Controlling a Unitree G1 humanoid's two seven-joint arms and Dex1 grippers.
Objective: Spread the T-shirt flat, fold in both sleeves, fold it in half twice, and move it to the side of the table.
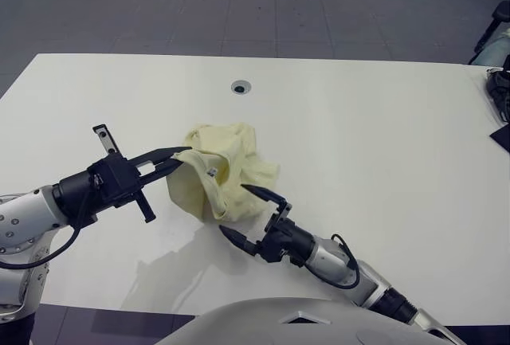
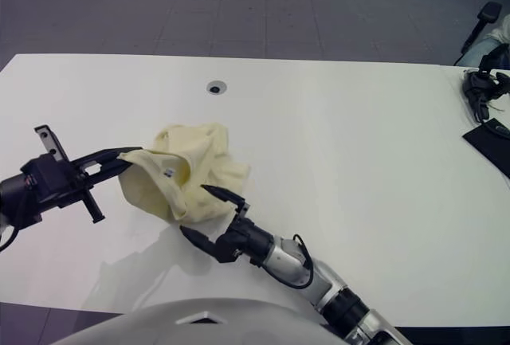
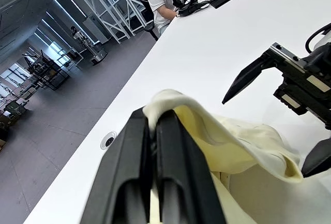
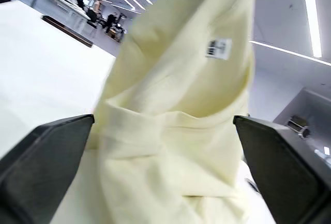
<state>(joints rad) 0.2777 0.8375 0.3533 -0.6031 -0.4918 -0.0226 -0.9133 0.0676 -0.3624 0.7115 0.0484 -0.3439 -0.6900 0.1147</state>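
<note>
Pinching T-shirt (image 1: 239,166) edge: left claw (image 1: 185,154).

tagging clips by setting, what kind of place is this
Likely an open-plan office or lab workspace: a long white table with a cable grommet, a grey tiled floor, and metal racking beyond, under ceiling strip lights.

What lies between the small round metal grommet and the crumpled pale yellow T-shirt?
Nothing; the left eye view shows only bare white table between the round metal grommet and the crumpled pale yellow T-shirt.
</note>
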